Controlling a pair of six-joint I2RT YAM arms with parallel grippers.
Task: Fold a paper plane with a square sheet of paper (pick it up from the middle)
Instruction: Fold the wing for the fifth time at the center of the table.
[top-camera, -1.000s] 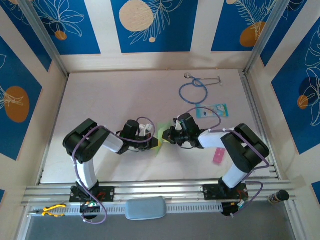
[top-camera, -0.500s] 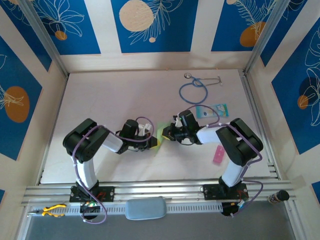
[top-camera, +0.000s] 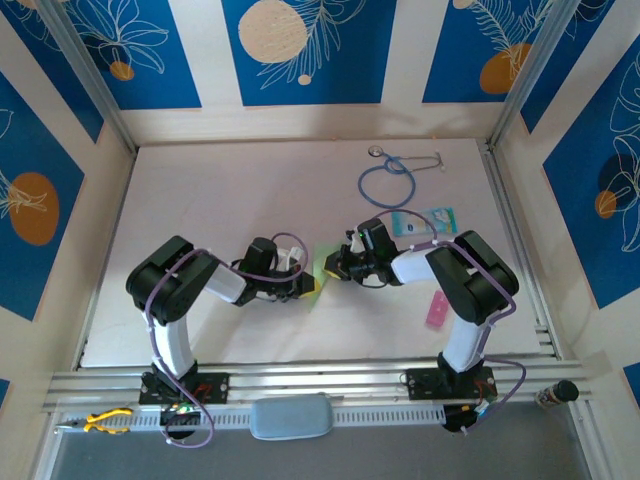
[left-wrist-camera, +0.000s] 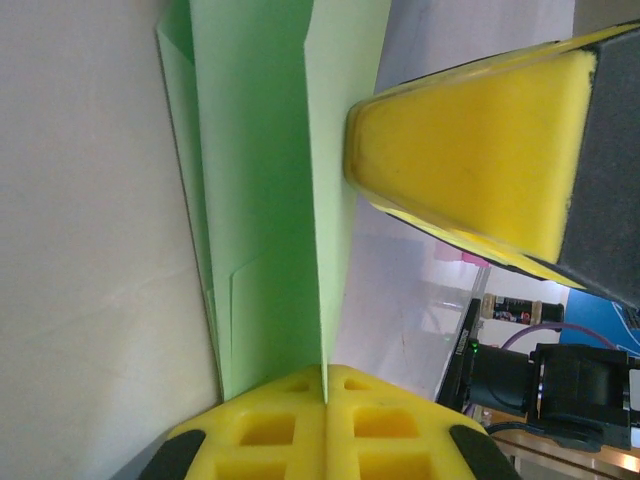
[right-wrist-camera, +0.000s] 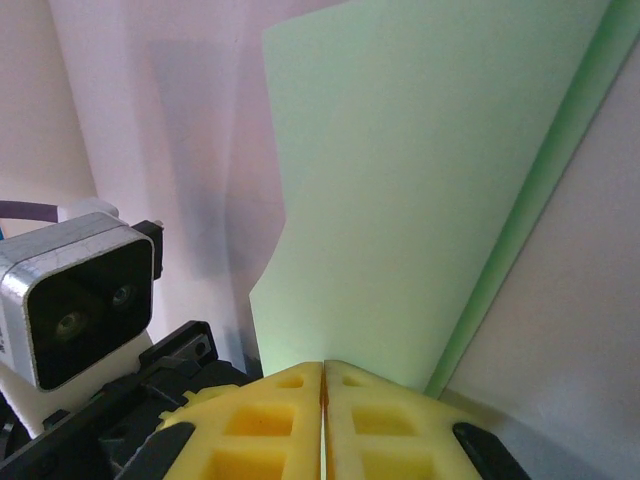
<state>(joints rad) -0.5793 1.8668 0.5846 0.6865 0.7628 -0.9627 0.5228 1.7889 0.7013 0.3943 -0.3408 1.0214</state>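
Two of my grippers clamp one light-green sheet of paper (left-wrist-camera: 265, 200): left gripper (left-wrist-camera: 326, 385) and right gripper (right-wrist-camera: 323, 375) are both pinched tight on it. Folded long and creased, it runs straight out from my left pads, with my right finger (left-wrist-camera: 470, 150) just beside it. Well apart from my fingers lie a stethoscope (top-camera: 392, 175), a teal card (top-camera: 425, 221) and a pink strip (top-camera: 437, 312).

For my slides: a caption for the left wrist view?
Left gripper clamps the creased light-green paper; the right gripper meets its edge.
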